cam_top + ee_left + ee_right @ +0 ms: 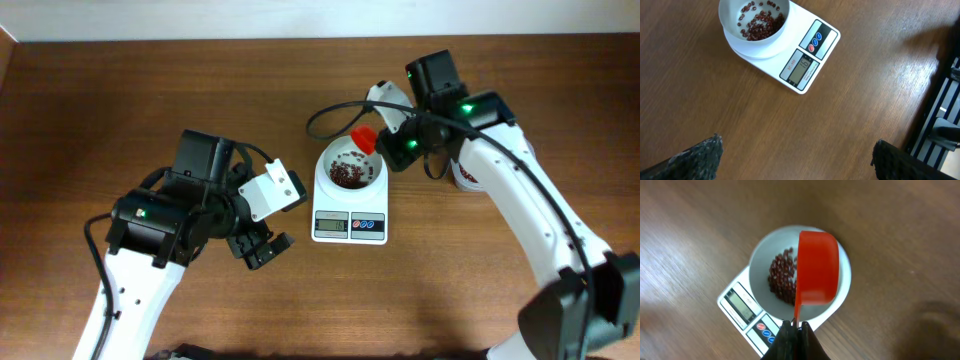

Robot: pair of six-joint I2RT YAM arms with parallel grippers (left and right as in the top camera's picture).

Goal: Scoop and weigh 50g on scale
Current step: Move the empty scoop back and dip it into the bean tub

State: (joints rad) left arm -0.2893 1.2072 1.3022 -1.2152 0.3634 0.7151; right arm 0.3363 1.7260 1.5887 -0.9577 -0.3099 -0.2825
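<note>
The white scale (pixel 349 222) stands mid-table with a round white bowl (pixel 350 170) on top holding dark red beans (pixel 347 175). My right gripper (pixel 796 326) is shut on the thin handle of a red scoop (pixel 817 266), which hangs tipped on its side over the bowl (pixel 760 275) and the beans (pixel 782 277). In the overhead view the scoop (pixel 364 138) sits at the bowl's far right rim. My left gripper (pixel 796 150) is open, empty, above bare table left of the scale (pixel 805 55); its display (pixel 801 67) faces the table's front edge.
A white container (pixel 466 176) with dark red beans is partly hidden behind the right arm, right of the scale. Black cables loop behind the bowl (pixel 330 112). The table's dark edge and a black frame (pixel 940 110) show in the left wrist view.
</note>
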